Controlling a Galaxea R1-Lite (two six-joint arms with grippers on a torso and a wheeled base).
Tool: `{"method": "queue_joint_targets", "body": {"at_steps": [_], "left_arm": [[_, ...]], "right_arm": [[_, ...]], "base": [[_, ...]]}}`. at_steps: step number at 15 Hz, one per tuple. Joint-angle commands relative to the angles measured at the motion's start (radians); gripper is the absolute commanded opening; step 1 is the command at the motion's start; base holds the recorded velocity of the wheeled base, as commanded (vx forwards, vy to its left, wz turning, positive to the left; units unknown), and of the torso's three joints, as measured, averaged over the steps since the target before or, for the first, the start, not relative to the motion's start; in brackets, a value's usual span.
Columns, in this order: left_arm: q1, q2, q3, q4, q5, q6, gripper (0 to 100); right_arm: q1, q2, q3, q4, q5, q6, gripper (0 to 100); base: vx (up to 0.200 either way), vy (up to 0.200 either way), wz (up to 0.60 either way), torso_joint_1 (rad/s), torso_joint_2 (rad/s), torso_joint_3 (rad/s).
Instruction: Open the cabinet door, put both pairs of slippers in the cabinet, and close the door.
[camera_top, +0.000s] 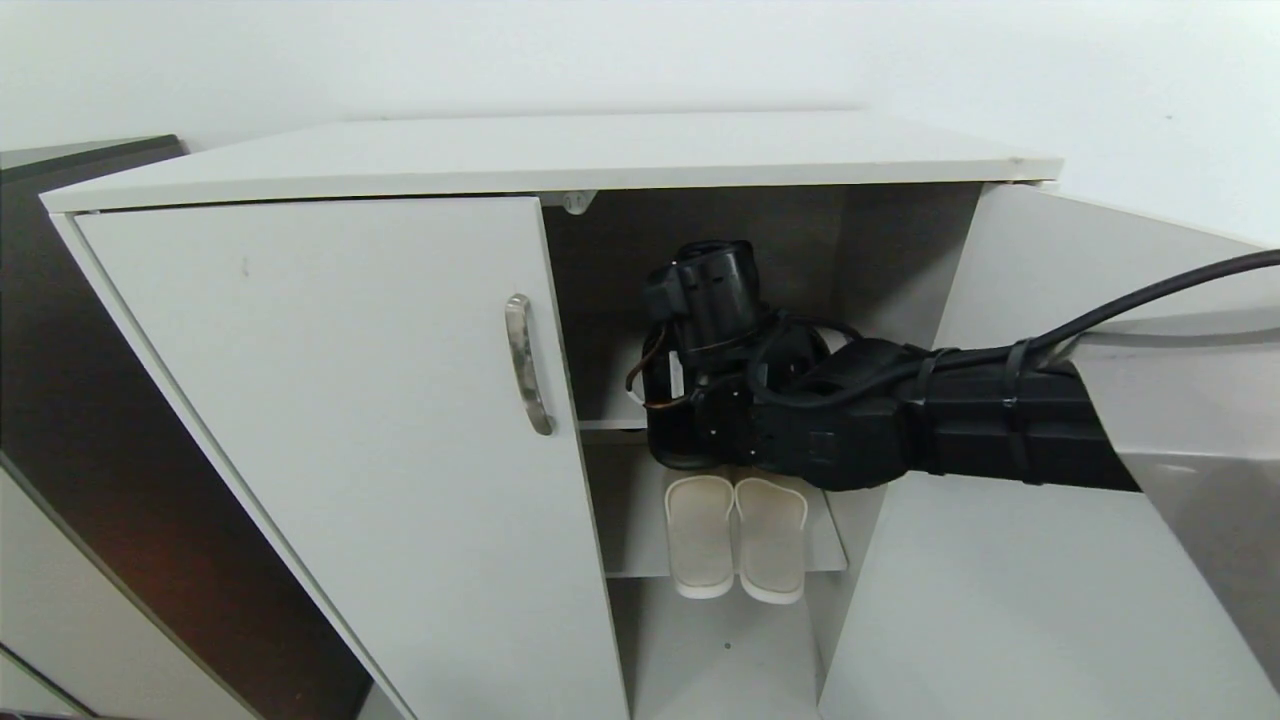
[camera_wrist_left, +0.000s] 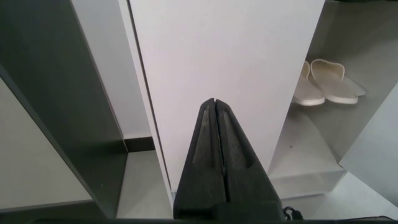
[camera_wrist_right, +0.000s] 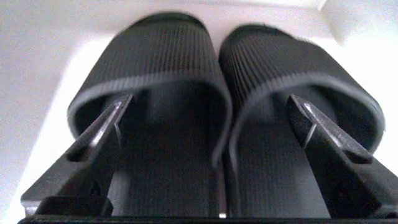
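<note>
Inside the cabinet (camera_top: 550, 150), right tool (camera_wrist_right: 209, 98) splayed into black slippers (camera_wrist_right: 161, 56).

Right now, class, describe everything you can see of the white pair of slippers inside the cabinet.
The white slippers are a matched cream-white pair, smooth, and look like foam or rubber. They lie flat, side by side and touching, on the lower shelf in the compartment whose right door stands open. Their heels point forward and slightly overhang the shelf's front edge. In the head view the right arm above hides their toe ends. Nothing grips them.
</note>
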Motion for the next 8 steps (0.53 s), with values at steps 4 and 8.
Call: {"method": "queue_joint_targets", "body": {"at_steps": [4, 8], "left_arm": [[0.000, 0.001, 0.000, 0.000, 0.000, -0.001, 0], [0.000, 0.001, 0.000, 0.000, 0.000, -0.001, 0]], "right_arm": [[0.138, -0.312, 0.381, -0.112, -0.002, 0.025, 100], [0.204, -0.439, 0.571, -0.207, 0.001, 0.022, 100]], "base": [[0.000, 0.000, 0.00, 0.000, 0.00, 0.000], [0.000, 0.000, 0.00, 0.000, 0.00, 0.000]]}}
